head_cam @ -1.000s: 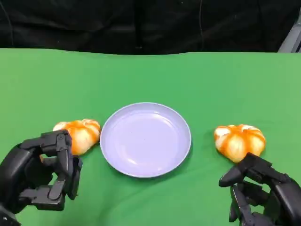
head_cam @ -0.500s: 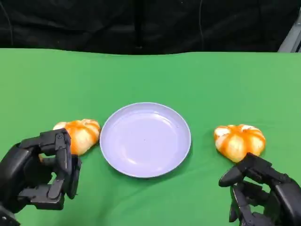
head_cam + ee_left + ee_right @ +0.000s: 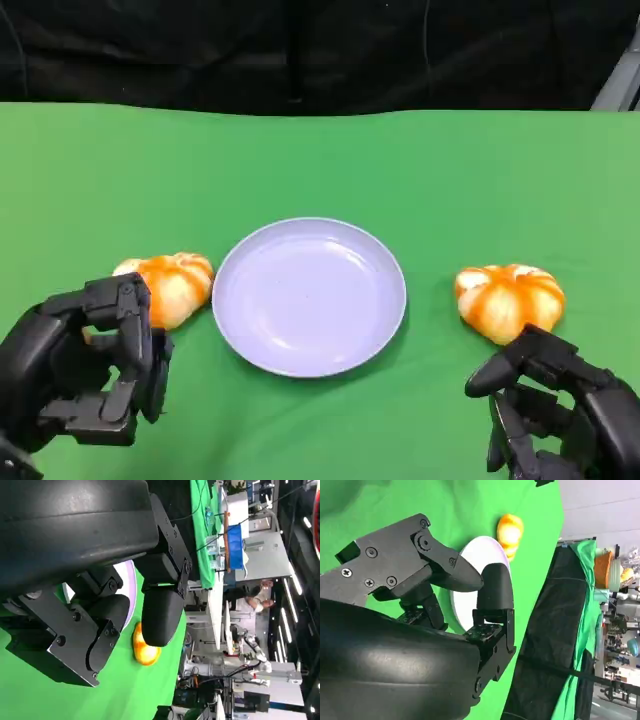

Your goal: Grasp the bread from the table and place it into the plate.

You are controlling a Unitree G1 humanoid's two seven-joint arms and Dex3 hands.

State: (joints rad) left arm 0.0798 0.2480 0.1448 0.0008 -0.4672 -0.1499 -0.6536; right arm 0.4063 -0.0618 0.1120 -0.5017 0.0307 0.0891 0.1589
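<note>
L hand (image 3: 85, 365) hangs near-left w/ fingers curled in on nothing, just near of the left bread (image 3: 168, 285); R hand (image 3: 555, 410) near-right, fingers curled in and empty, just short of the right bread (image 3: 509, 298). Plate (image 3: 309, 296) sits bare btwn the two, so I'd say nothing's done yet: grasp + placing both left. Green table cloth (image 3: 320, 160), black curtain (image 3: 300, 50) at far edge.

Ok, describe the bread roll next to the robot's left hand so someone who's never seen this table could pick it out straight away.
Start at the round lilac plate in the middle of the green table. One orange-and-white bread roll lies on each side of it. The left roll is the one almost touching the plate's rim, partly hidden behind the black left hand; the right roll lies clear of the plate and fully visible.
</note>
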